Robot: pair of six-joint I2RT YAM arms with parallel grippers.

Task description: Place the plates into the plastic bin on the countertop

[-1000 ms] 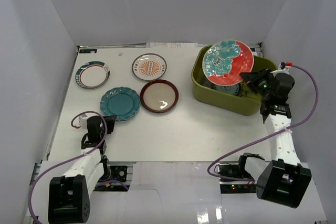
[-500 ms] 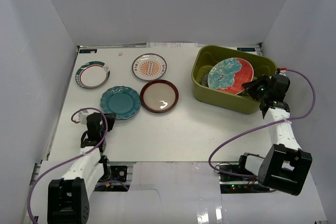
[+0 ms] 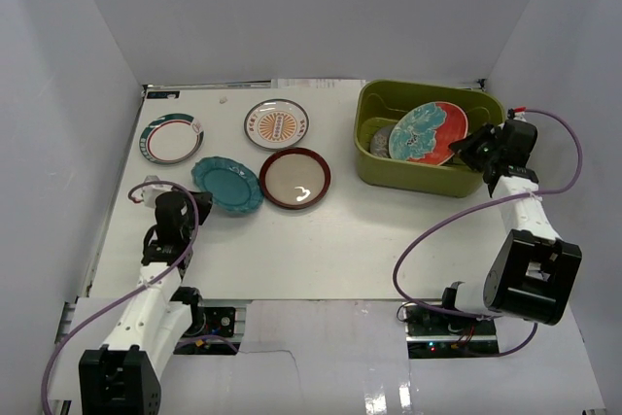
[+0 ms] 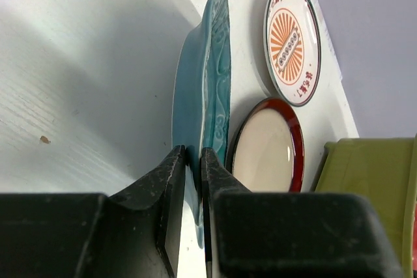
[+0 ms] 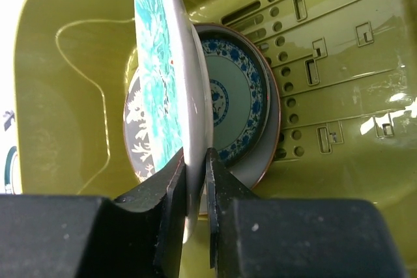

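Both red plate (image 3: 429, 132) and teal plate (image 3: 228, 184) sit tilted.

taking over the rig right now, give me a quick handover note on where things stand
Left gripper: shut on the rim of the teal scalloped plate, which is tipped up off the countertop.
Right gripper: shut on the rim of the red flowered plate, held tilted inside the plastic bin, not yet laid down.
Done: grey floral plate and blue-and-white plate lie in the bin.
On the countertop: sunburst plate, dark-red rimmed plate, teal-rimmed white plate.
Left to do: release the red one, then bin the teal one and those three.
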